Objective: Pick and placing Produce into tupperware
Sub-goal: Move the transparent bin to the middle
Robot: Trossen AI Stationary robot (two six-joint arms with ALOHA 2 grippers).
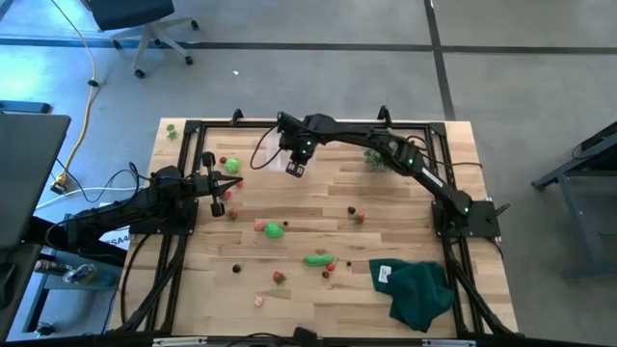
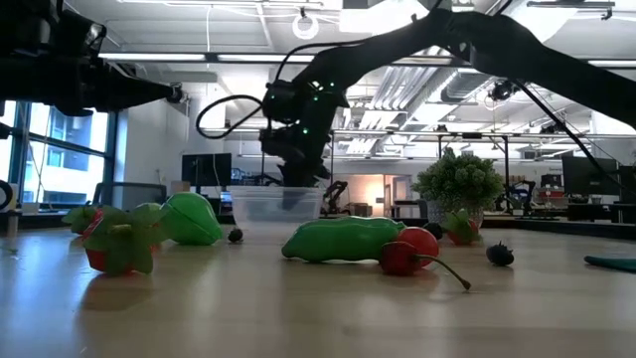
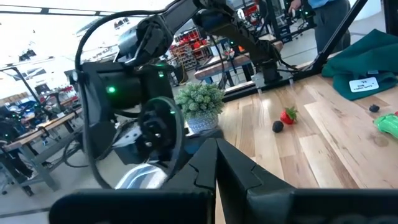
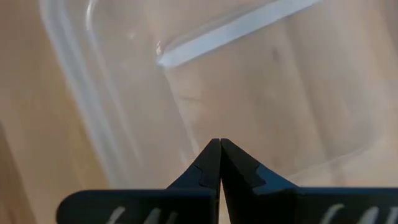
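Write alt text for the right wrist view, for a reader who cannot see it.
The right gripper, its two dark fingers shut tip to tip and holding nothing, hangs directly above the clear tupperware, which looks empty in the part shown. Light wooden table shows through and beside the container.

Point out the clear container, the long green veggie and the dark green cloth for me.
tupperware (image 4: 124, 106): right wrist view, on its clear rim.
long green piece (image 2: 343, 239): low view, middle of its body.
dark green cloth (image 1: 421, 292): high view, centre of the cloth.
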